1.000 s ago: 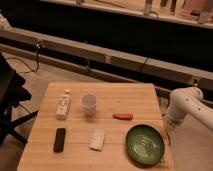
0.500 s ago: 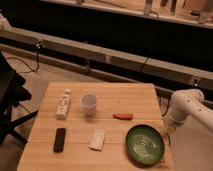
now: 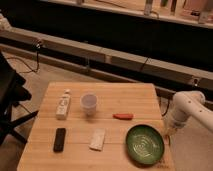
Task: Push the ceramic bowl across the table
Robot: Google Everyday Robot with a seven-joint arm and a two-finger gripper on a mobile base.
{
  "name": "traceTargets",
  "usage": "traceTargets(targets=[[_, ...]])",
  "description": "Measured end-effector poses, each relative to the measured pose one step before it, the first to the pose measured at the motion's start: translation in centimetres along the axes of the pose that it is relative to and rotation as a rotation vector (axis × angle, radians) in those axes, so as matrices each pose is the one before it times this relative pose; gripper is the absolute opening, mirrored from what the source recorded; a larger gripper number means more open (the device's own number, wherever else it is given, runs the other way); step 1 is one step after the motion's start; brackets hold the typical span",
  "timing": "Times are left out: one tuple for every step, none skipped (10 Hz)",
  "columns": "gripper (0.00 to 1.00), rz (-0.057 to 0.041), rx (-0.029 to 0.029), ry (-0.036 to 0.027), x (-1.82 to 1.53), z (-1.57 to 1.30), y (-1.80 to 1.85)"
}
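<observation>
Claw (image 3: 169, 134) hangs beside ceramic bowl (image 3: 145, 144) at table (image 3: 115, 100) edge, arm (image 3: 192, 107) cropped.

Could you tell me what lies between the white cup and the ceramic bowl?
In the camera view, a small orange-red object lies between the cup and the ceramic bowl. The gripper hangs beside the bowl at the edge of the table.

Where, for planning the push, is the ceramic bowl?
Camera view: ceramic bowl at the table's front-right corner, below the red object; gripper beside its right rim.
</observation>
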Motion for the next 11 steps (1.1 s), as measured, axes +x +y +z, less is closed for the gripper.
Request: traceTargets(targets=[[0.13,-0.03529,0.01206,0.00366,-0.642,-0.419,0.679],[0.13,-0.02746,0.00882,0.00129,-0.69,-0.297,0.585],[0.13,-0.02812,0.00347,0.00049,-0.766,-0.153,0.491],[0.13,-0.01889,-0.00184,-0.00054,-0.463,0.11,0.467],[0.13,-0.01357,-0.00425,-0.00014,-0.331,0.044,0.41],[0.13,-0.01081,-0.00372,-0.00405,-0.291,0.012,0.297],[0.13,-0.01131,-0.0083,-0.0097,-0.347,0.062,0.545],[0.13,-0.01287,-0.011,-0.01265,-0.455,0.1,0.585],[0.13,-0.01226,-0.00932,-0.00783,-0.649,0.174,0.488],[0.13,-0.01167,-0.00632,-0.00358,-0.445,0.137,0.158],[0.13,-0.01495,-0.00474,-0.0038,-0.451,0.099,0.167]])
